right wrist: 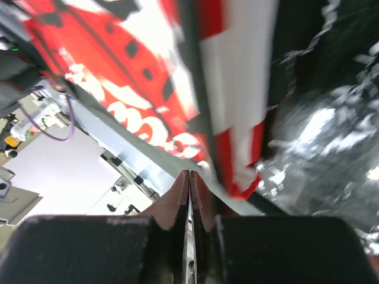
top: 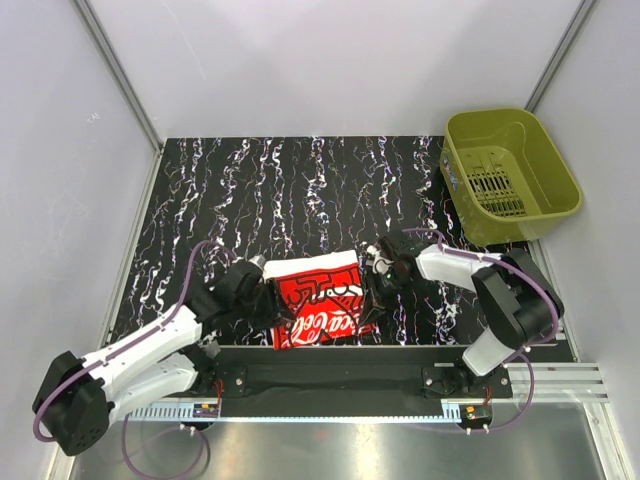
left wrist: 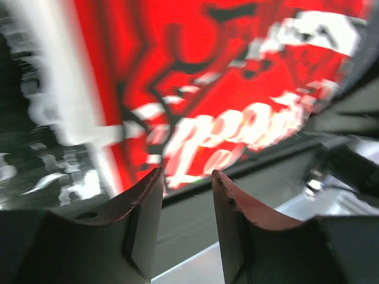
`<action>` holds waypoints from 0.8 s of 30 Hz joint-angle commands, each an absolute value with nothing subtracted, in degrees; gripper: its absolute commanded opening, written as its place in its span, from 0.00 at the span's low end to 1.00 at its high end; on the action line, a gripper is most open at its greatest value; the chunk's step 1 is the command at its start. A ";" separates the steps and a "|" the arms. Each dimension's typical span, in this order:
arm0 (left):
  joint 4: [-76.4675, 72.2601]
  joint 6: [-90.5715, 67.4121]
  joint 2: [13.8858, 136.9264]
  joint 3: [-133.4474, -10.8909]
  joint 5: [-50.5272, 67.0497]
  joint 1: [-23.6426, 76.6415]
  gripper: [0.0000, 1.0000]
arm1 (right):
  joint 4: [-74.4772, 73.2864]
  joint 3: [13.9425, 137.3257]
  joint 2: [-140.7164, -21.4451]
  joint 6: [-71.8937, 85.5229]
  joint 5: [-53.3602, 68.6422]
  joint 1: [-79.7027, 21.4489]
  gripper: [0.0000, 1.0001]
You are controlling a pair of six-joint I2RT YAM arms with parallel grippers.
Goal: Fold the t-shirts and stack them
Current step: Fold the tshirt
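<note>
At the front edge of the desk, centre, the shirt lies folded between left gripper (jaws slightly apart, empty) and right gripper (jaws closed, nothing visible between); a sideways drag could undo the fold or pull it off.

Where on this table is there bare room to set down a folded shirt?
The whole back half of the table is bare, from its left edge across to the basket. The front middle is crowded: the shirt lies there with the left claw and right claw at its sides.
</note>
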State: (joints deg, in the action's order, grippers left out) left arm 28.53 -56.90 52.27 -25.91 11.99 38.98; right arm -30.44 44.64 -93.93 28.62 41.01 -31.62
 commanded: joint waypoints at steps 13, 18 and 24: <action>17.13 -62.14 56.96 -16.09 15.12 41.75 0.23 | -24.09 36.40 -90.27 37.43 35.52 -32.52 0.08; 23.01 -61.44 54.41 -17.40 11.87 41.75 0.20 | -26.01 34.98 -89.56 37.88 28.66 -30.15 0.08; 36.78 -56.87 49.66 -29.25 5.90 41.66 0.37 | -27.50 38.40 -83.70 37.09 33.66 -29.97 0.17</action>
State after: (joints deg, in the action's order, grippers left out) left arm 27.99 -60.07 52.07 -21.12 11.51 41.56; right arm -26.11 35.44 -88.75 37.39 35.94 -30.70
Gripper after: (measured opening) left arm 0.315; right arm 0.149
